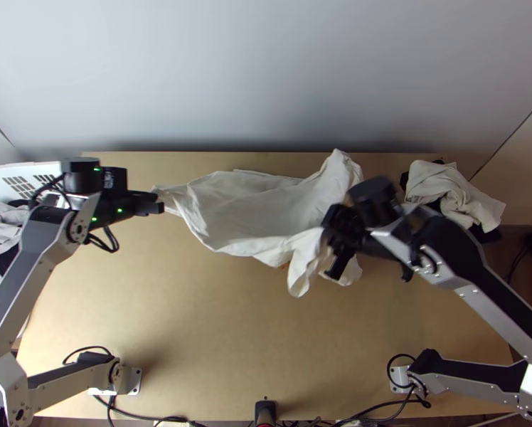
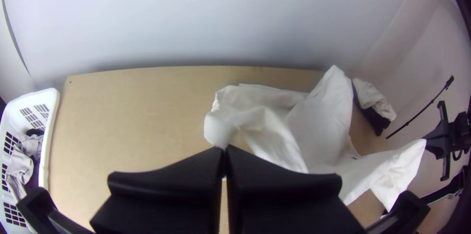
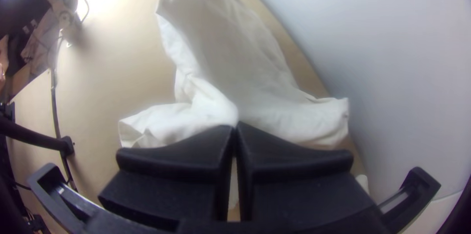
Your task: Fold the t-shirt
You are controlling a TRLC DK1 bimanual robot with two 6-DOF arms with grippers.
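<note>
In the top view my left gripper (image 1: 159,204) is at the white t-shirt's left end, and my right gripper (image 1: 331,249) is at its right part. The t-shirt (image 1: 255,213) stretches between them, partly raised and bunched, with loose flaps hanging around the right gripper. In the left wrist view my left gripper (image 2: 223,151) is shut on a corner of the shirt (image 2: 319,131). My right gripper (image 3: 236,128) is shut on a gathered part of the shirt (image 3: 245,77) in the right wrist view.
A white basket (image 2: 51,131) with grey and dark clothes stands past the table's left edge. More light and dark cloth (image 1: 451,192) lies at the back right corner. The wooden table (image 1: 195,320) shows bare toward its near edge, with cables along it.
</note>
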